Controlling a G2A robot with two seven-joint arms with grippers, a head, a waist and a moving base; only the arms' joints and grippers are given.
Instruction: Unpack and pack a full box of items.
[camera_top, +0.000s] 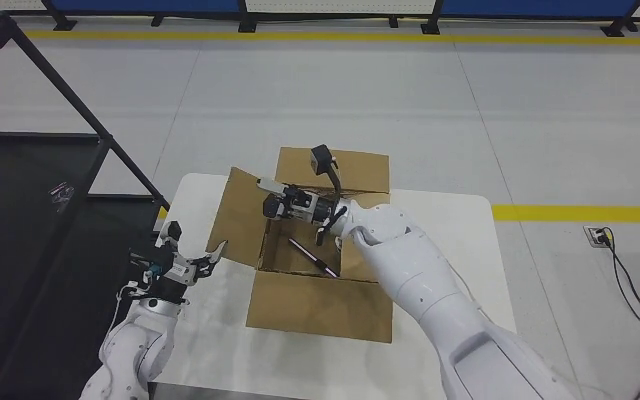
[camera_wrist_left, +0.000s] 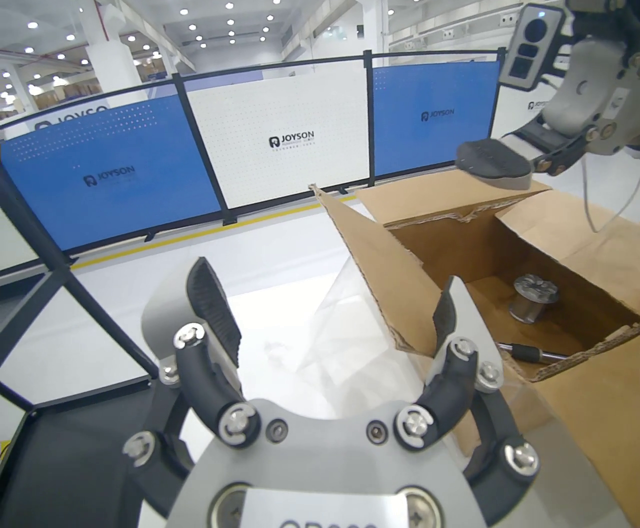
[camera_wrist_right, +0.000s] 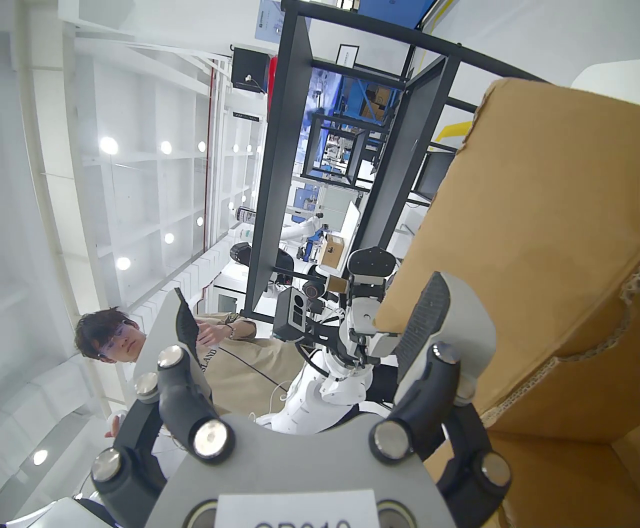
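Finding the right gripper (camera_wrist_right: 305, 325) spread and empty above the open box (camera_top: 320, 305) beside its raised flap (camera_top: 240, 215), we judge unpacking in hand, the next move requiring a descent clear of that flap onto the pen (camera_top: 312, 256) or metal fitting (camera_wrist_left: 532, 297) inside.

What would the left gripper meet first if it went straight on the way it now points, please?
Most likely the cardboard flap standing just ahead of the open left gripper. A clear plastic sheet seems to lie low between them and might be brushed first; depth is unclear.
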